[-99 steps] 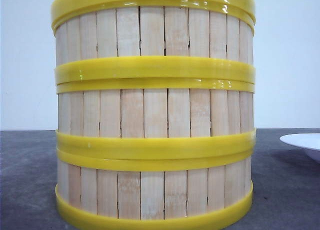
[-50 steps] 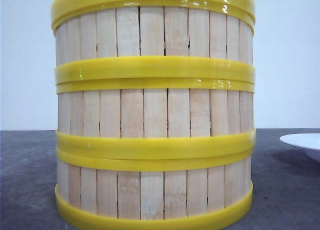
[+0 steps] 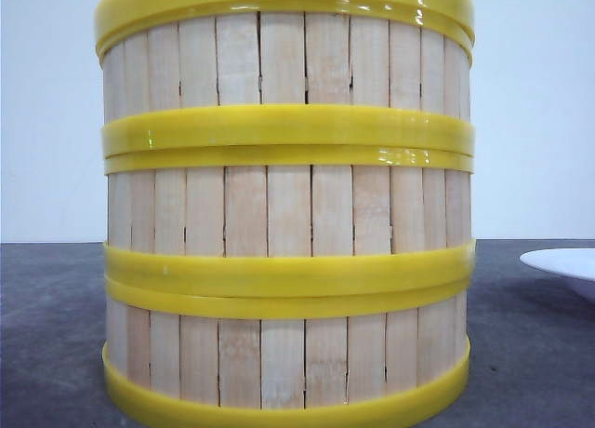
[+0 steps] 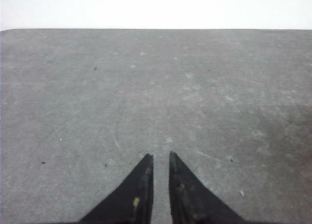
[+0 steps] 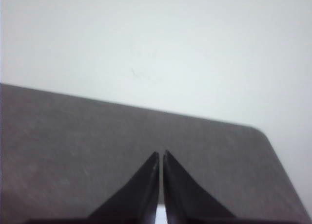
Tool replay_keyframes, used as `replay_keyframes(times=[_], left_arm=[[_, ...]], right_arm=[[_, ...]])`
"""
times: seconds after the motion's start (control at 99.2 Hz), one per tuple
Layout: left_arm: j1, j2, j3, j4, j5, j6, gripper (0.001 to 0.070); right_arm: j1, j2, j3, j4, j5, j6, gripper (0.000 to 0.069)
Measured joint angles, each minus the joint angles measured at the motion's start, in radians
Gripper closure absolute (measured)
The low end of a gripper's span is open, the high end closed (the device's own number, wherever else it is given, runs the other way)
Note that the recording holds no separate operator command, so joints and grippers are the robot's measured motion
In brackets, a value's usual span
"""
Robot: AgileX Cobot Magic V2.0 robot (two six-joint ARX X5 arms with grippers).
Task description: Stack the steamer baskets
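Steamer baskets (image 3: 286, 205) are already sitting in a three-high stack on the grey table (image 3: 46, 335), rims touching, right up close to the front camera, with a white plate (image 3: 562, 263) off to the stack's right; neither gripper is anywhere near them. Left gripper (image 4: 161, 158) hangs over bare tabletop with its fingers nearly together, just a slim gap and nothing in it. Right gripper (image 5: 161, 155) has its tips pretty much touching, also holding nothing, pointing toward the table's far rounded corner.
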Motion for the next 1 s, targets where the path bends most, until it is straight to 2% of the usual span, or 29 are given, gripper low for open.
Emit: replay_keyframes(times=[0.121,0.363,0.635,0.847,0.998], left_arm=[[0.000,0.000,0.000,0.000,0.000,0.000,0.0677],[0.000,0.000,0.000,0.000,0.000,0.000,0.0677],[0.000,0.000,0.000,0.000,0.000,0.000,0.0677],[0.000,0.000,0.000,0.000,0.000,0.000,0.0677],[0.000,0.000,0.000,0.000,0.000,0.000,0.0677]], right_arm=[[-0.091,-0.060,-0.169,0.079,-0.071,0.006,0.0681],[-0.198,-0.264,-0.453,0.152,-0.075,0.014,0.0681],[-0.228,-0.408,-0.607,0.161,-0.096,0.015,0.0681],[-0.233,-0.475,-0.698,0.162,-0.150,0.022,0.0681],[-0.233,-0.518,-0.740,0.163,-0.154,0.044,0.0681]])
